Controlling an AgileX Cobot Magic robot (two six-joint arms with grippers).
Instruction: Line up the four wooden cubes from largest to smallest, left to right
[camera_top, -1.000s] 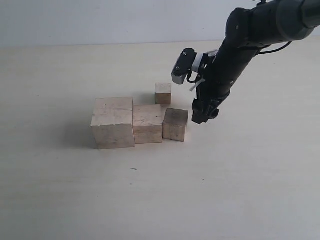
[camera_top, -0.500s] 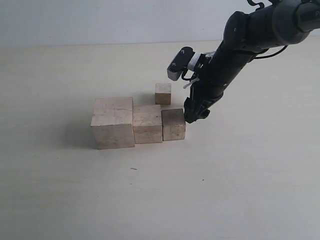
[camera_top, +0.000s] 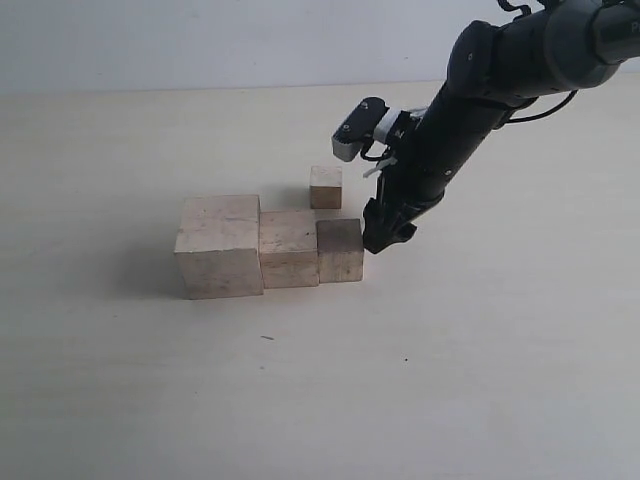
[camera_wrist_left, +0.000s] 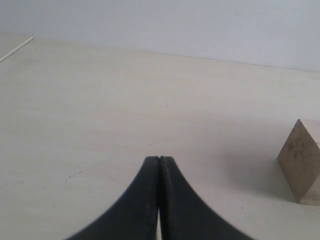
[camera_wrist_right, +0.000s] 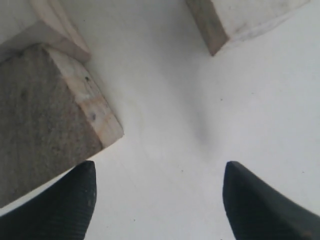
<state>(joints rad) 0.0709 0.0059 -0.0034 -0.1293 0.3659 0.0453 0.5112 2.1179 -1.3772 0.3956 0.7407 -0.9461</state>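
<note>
Three of the four wooden cubes stand touching in a row: the largest (camera_top: 218, 245) on the left, the second (camera_top: 289, 248), then the third (camera_top: 340, 250). The smallest cube (camera_top: 325, 187) sits apart, behind the row. My right gripper (camera_top: 385, 235) is low on the table against the third cube's right side. In the right wrist view it (camera_wrist_right: 159, 172) is open and empty, one finger beside the third cube (camera_wrist_right: 45, 115), the smallest cube (camera_wrist_right: 245, 17) further off. My left gripper (camera_wrist_left: 159, 159) is shut and empty; a cube (camera_wrist_left: 301, 160) shows at its view's edge.
The pale table (camera_top: 450, 380) spreads wide in front of and to the right of the row. A pale wall runs along the table's far edge (camera_top: 200, 88). The left arm does not show in the exterior view.
My right gripper moved left and pushed the third cube square against the second. The whole row has slid a little to the left. The smallest cube has not moved.
</note>
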